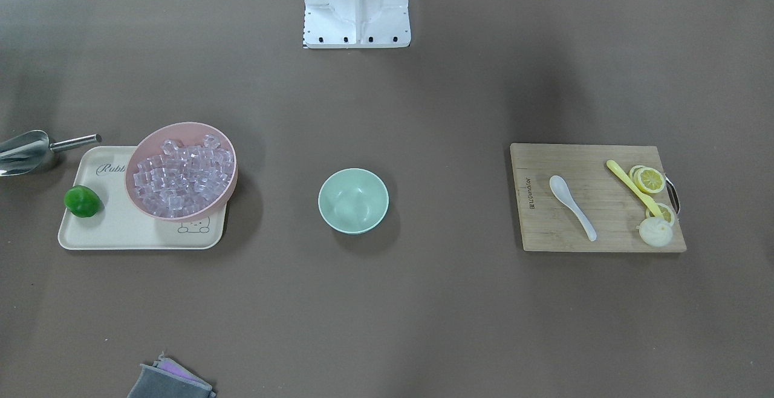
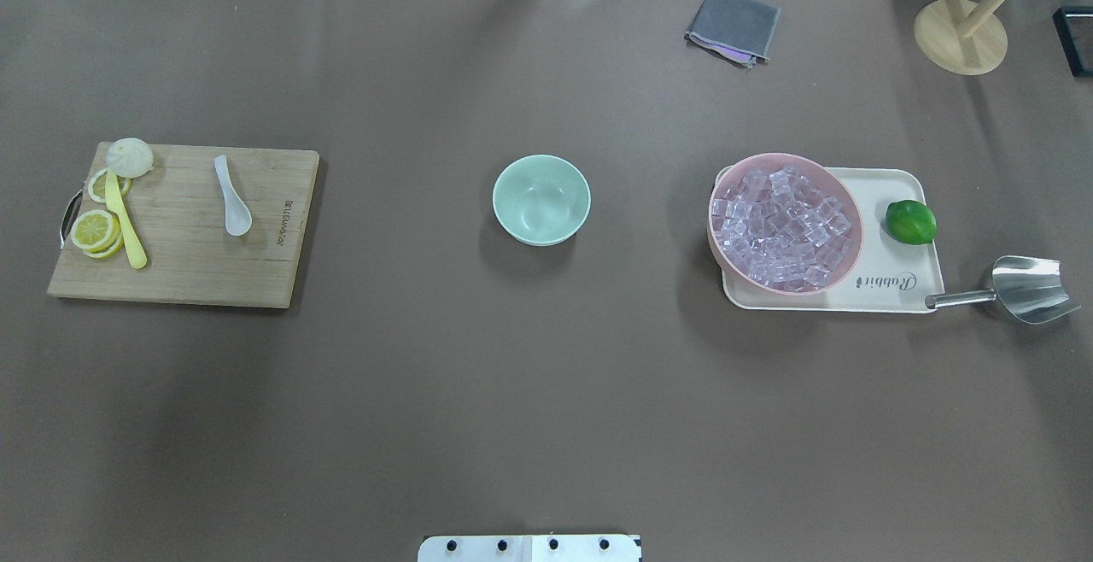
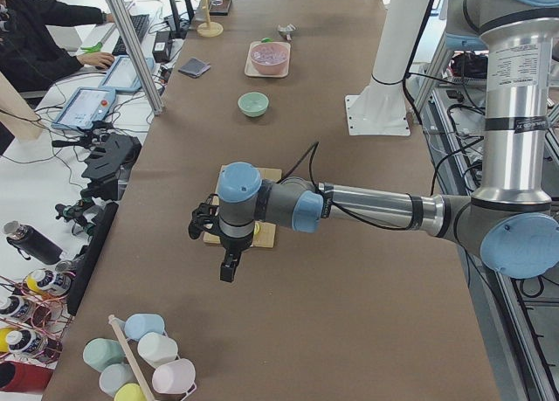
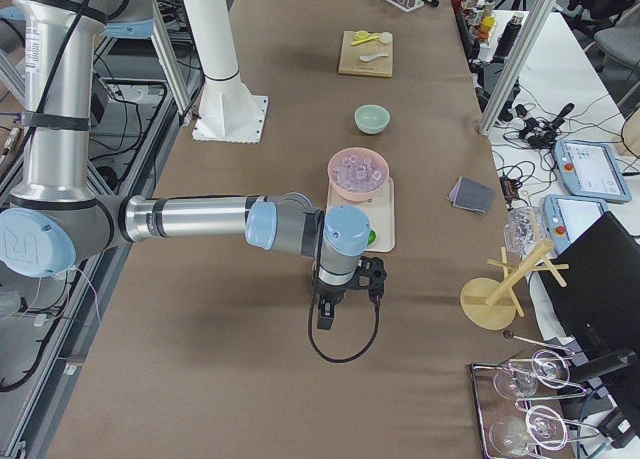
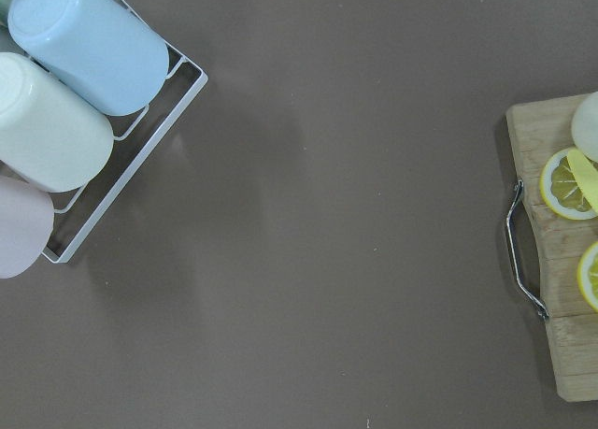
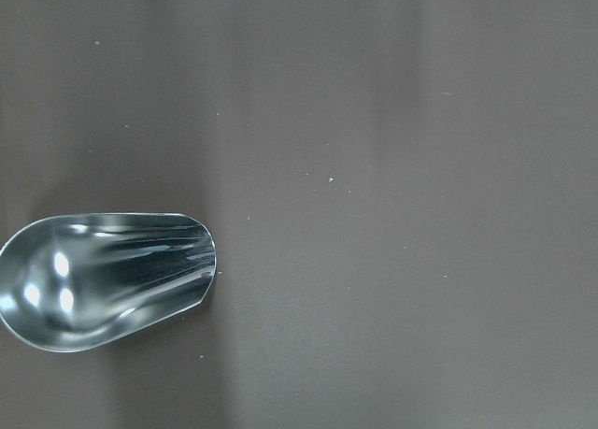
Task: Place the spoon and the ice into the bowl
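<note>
The white spoon (image 1: 571,204) (image 2: 232,199) lies on a wooden cutting board (image 1: 604,228) (image 2: 188,263). The mint-green bowl (image 1: 354,199) (image 2: 541,200) stands empty at the table's middle. The clear ice cubes (image 1: 181,174) (image 2: 781,227) fill a pink bowl (image 1: 221,201). My left gripper (image 3: 227,274) hangs over the table beyond the board's outer end. My right gripper (image 4: 325,319) hangs beyond the tray's outer end, above the steel scoop (image 6: 103,279). Both grippers show only in the side views, so I cannot tell whether they are open or shut.
The pink bowl and a lime (image 2: 910,222) sit on a cream tray (image 2: 897,186). The steel scoop (image 2: 1029,289) lies beside the tray. A yellow utensil (image 2: 125,225), lemon slices and a white bun share the board. A grey cloth (image 2: 733,26) lies at the far edge. A mug rack (image 5: 75,102) stands near the left gripper.
</note>
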